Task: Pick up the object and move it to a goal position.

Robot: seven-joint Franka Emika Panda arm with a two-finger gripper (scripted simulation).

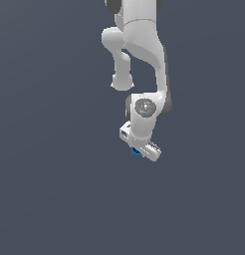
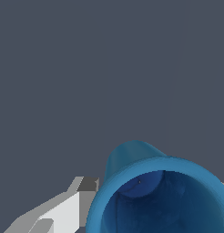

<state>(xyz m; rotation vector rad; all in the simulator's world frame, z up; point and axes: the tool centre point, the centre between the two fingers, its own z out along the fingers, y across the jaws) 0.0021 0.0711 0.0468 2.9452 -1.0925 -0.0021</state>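
Claw (image 1: 139,151) at the end of the white arm (image 1: 144,55), wrist bent over, fingers pointing down and a little sideways. Blue object (image 1: 136,152) right at the fingertips in the exterior view, tucked against the claw's underside with only a sliver of blue showing. In the wrist view, very close to the camera: object (image 2: 159,200) filling the lower corner, wide rim and dark hollow interior facing the lens, one pale finger (image 2: 63,211) just beside its outer wall. Other finger hidden or barely visible at the frame's edge. Looks clamped on the object across the outer wall, though actual contact on both sides not fully shown.

No visible surface edge beneath; only flat grey-blue background, so lifted or resting cannot be told. No goal marker to be seen in either view.

Handling, as a judgement: small and probably light, rigid-looking thin-walled cup shape, smooth and likely slippery. Curved wall prone to rolling or twisting out of flat pads if squeezed off-centre. Best hold: across the widest part of the body, pads on opposite sides, below the rim rather than on the lip. Steady, unhurried carry advisable, given how little of the thing sits between the fingers.
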